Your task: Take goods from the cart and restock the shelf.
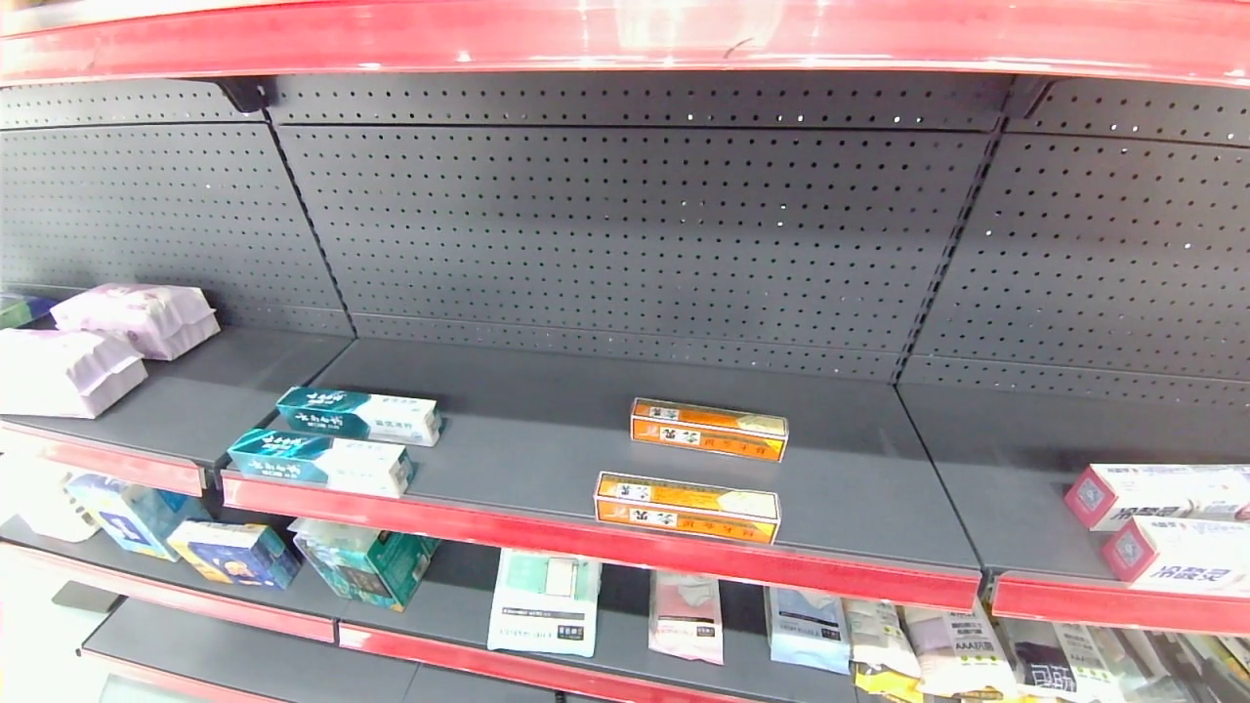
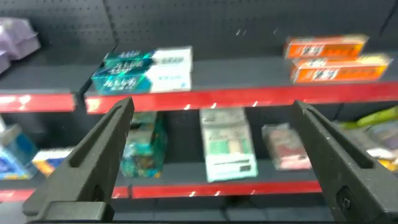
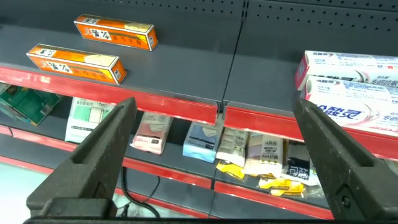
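Two orange boxes [image 1: 708, 429] [image 1: 687, 507] lie on the grey middle shelf [image 1: 547, 430], one behind the other. Two teal-and-white boxes [image 1: 357, 414] [image 1: 319, 461] lie further left on it. My left gripper [image 2: 212, 106] is open and holds nothing; it hangs in front of the shelf, facing the teal boxes [image 2: 142, 70] and the orange boxes [image 2: 336, 59]. My right gripper [image 3: 214, 102] is also open with nothing in it, out in front of the shelf edge between the orange boxes [image 3: 74, 62] and the red-and-white boxes [image 3: 351, 84].
Purple packs [image 1: 137, 317] sit on the shelf section at far left, red-and-white boxes [image 1: 1162, 522] at far right. Pouches and cartons [image 1: 545, 600] fill the lower shelf. A red shelf lip [image 1: 605, 547] runs along the front. Bare shelf lies right of the orange boxes.
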Tool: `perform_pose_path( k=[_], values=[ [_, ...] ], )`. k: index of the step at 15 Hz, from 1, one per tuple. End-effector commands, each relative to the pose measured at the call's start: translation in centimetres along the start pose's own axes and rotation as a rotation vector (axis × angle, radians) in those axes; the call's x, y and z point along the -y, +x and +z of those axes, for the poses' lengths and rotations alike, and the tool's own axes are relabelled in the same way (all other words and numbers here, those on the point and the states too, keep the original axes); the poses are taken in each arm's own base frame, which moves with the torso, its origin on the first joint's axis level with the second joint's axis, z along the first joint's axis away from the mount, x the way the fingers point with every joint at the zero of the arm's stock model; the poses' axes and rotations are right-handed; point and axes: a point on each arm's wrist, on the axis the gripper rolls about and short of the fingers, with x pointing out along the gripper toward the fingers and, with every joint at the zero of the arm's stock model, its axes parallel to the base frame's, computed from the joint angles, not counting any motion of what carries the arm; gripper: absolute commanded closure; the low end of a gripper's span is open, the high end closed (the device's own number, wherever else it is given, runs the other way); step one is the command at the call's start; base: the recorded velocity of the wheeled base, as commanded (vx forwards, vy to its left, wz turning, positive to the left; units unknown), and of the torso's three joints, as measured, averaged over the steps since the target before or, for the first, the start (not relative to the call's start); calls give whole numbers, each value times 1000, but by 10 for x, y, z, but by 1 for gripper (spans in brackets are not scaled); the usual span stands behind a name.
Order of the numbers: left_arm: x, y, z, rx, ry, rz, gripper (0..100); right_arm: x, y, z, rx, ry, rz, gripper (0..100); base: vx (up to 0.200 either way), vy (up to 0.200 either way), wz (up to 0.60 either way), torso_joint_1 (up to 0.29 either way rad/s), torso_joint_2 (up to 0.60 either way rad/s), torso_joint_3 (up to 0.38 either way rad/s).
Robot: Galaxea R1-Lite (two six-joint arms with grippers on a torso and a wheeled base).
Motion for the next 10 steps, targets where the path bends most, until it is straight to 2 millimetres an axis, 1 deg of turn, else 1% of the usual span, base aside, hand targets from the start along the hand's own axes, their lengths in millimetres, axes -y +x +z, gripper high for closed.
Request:
perform_pose_path(
  k=[1, 2, 3, 4, 6, 7, 8, 9, 10],
  values=[
    [-1, 0, 0, -2, -35, 53, 0, 0, 0, 0, -2, -3, 1, 0, 0, 0, 0, 0, 0, 0],
    [-1, 0, 0, -2, -35, 53, 0, 0, 0, 0, -2, -3, 1, 0, 0, 0, 0, 0, 0, 0],
    [-2, 0, 0, -1, -73, 70, 0, 0, 4, 4, -19, -18, 2, 0, 0, 0, 0, 0, 0, 0],
    [-2, 0, 0, -1, -73, 70, 0, 0, 6, 7, -28, -23, 4, 0, 0, 0, 0, 0, 0, 0],
    [-2, 0, 0, -1, -72, 70, 0, 1, 20, 21, -90, -63, 10, 0, 0, 0, 0, 0, 0, 0],
    [-2, 0, 0, -1, -72, 70, 0, 2, 30, 31, -124, -78, 15, 0, 0, 0, 0, 0, 0, 0],
    [-2, 0, 0, -1, -72, 70, 0, 2, 35, 34, -143, -77, 19, 0, 0, 0, 0, 0, 0, 0],
    [-2, 0, 0, -1, -72, 70, 0, 3, 54, 45, -206, -74, 23, 0, 0, 0, 0, 0, 0, 0],
    [-2, 0, 0, -1, -72, 70, 0, 4, 66, 49, -248, -74, 24, 0, 0, 0, 0, 0, 0, 0]
  ],
)
